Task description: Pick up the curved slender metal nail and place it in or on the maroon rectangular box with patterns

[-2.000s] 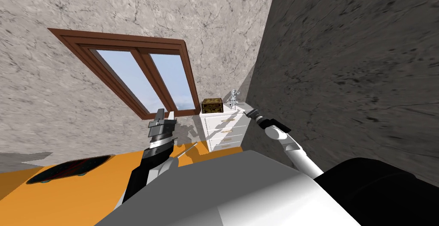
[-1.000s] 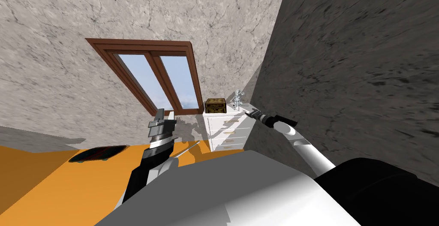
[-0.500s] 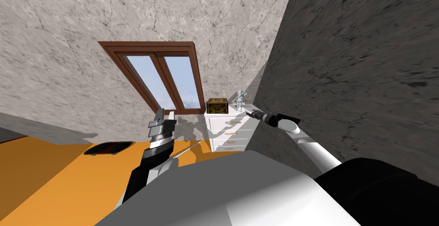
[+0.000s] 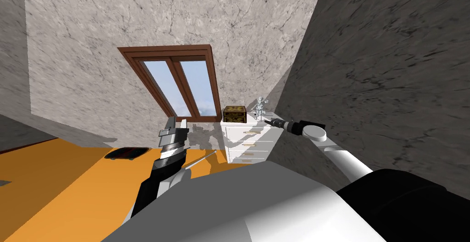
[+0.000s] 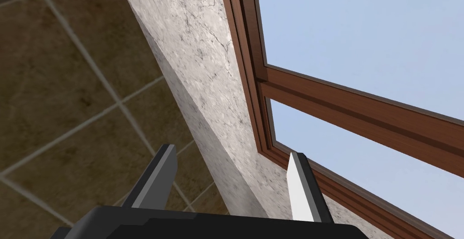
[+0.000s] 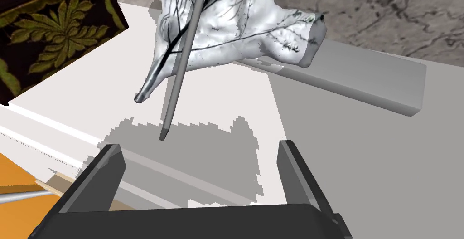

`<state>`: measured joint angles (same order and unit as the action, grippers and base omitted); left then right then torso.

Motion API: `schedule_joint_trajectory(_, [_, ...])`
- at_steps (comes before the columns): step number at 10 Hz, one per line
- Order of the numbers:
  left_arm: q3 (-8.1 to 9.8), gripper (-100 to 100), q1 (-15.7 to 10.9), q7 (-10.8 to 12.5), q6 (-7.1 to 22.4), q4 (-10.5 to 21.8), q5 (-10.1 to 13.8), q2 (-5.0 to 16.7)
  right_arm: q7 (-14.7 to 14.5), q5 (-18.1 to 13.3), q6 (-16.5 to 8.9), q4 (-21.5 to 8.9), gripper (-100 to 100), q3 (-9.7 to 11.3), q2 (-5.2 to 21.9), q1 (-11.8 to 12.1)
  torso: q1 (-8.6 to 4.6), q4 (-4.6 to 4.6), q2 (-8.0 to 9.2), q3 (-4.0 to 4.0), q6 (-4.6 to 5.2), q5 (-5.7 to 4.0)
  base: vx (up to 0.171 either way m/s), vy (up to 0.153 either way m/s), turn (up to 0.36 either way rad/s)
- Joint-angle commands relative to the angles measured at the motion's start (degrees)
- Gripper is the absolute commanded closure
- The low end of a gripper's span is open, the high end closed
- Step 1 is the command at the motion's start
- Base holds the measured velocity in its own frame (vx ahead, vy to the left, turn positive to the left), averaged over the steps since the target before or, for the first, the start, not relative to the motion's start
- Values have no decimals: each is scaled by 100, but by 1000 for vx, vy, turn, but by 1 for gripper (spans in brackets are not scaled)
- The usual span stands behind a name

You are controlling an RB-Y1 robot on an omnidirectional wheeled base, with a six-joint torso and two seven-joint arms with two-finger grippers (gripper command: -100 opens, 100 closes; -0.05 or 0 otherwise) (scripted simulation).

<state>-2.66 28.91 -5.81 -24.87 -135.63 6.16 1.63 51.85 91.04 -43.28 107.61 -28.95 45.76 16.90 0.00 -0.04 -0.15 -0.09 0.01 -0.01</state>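
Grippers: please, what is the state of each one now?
Left gripper: open, holding nothing.
Right gripper: open, holding nothing, the nail just ahead of it.

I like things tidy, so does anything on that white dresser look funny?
Yes. The thin grey metal nail isn't lying flat: it stands almost on end, leaning against the white marbled figurine on the white dresser top, near the dark box with green leaf patterns. The right gripper, fingers open, faces it.
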Motion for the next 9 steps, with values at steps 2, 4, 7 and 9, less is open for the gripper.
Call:
schedule_joint_trajectory(2, [0, 0, 0, 0, 0, 0, 0, 0, 347, 389, -386, -133, -100, -157, 175, 30, 1, -1, -6, -4, 0, 0, 49, -4, 113])
schedule_joint_trajectory(4, [0, 0, 0, 0, 0, 0, 0, 0, 706, 770, -745, -306, -100, -321, 378, 61, -1, -1, -2, -2, 1, 0, 43, -2, 111])
schedule_joint_trajectory(7, [0, 0, 0, 0, 0, 0, 0, 0, 1052, 1134, -1121, -452, -100, -449, 540, 92, 2, -1, -2, -1, 1, 0, 43, 0, 91])
schedule_joint_trajectory(9, [0, 0, 0, 0, 0, 0, 0, 0, 1290, 1370, -1359, -568, -100, -533, 650, 120, 3, -2, -8, -5, 1, 0, 62, 1, 111])
